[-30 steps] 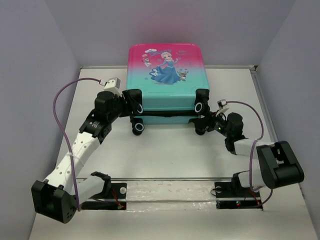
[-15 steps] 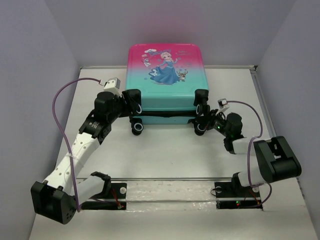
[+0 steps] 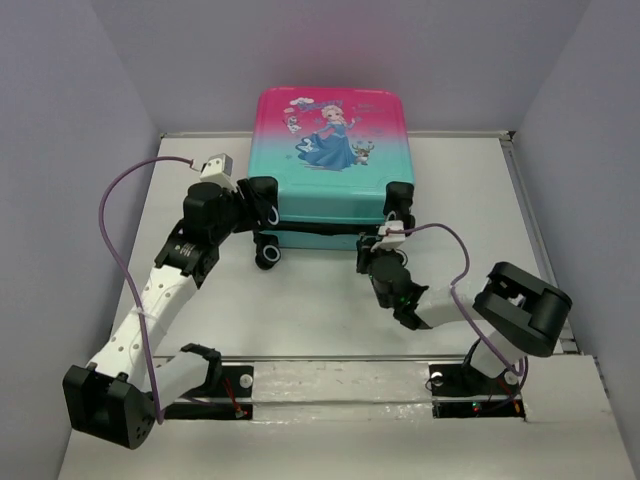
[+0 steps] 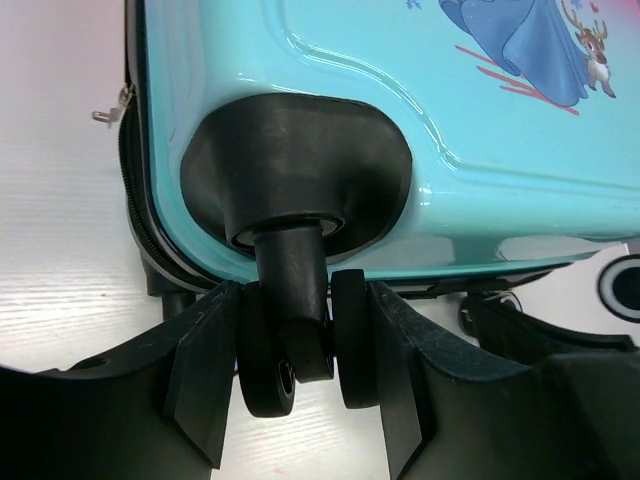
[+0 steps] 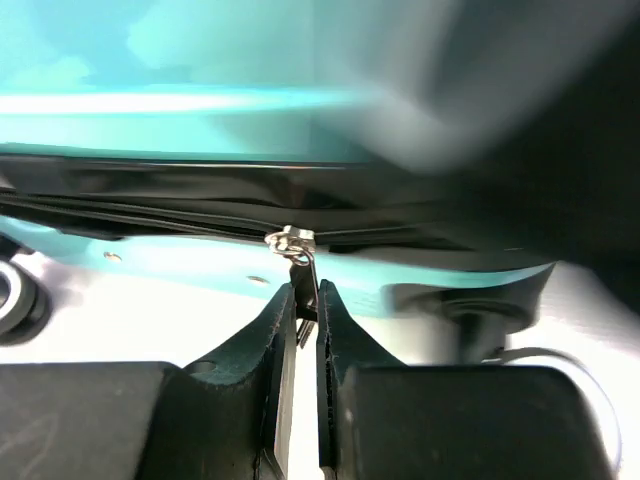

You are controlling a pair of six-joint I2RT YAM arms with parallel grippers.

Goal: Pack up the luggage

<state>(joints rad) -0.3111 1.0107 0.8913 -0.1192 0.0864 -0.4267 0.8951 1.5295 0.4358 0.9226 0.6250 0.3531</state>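
Observation:
The luggage (image 3: 335, 150) lies flat at the back of the table, pink-to-teal with a princess print, its black wheels toward me. My left gripper (image 3: 262, 207) is at its left front corner. In the left wrist view the fingers (image 4: 205, 370) press on both sides of the twin caster wheel (image 4: 352, 335) under the teal shell (image 4: 400, 60). My right gripper (image 3: 368, 246) is at the front edge, right of centre. In the right wrist view its jaws are shut on the metal zipper pull (image 5: 303, 262), which hangs from the dark zipper line of the luggage (image 5: 200, 100).
A second black wheel (image 3: 268, 258) sits below the left gripper and another (image 3: 398, 192) at the right front corner. Grey walls close in the table on both sides and behind. A metal rail (image 3: 530, 220) runs along the right edge.
My right gripper has slid left along the luggage's front edge, from the right corner wheel toward the middle, and closed on the zipper pull. The left arm has barely shifted.

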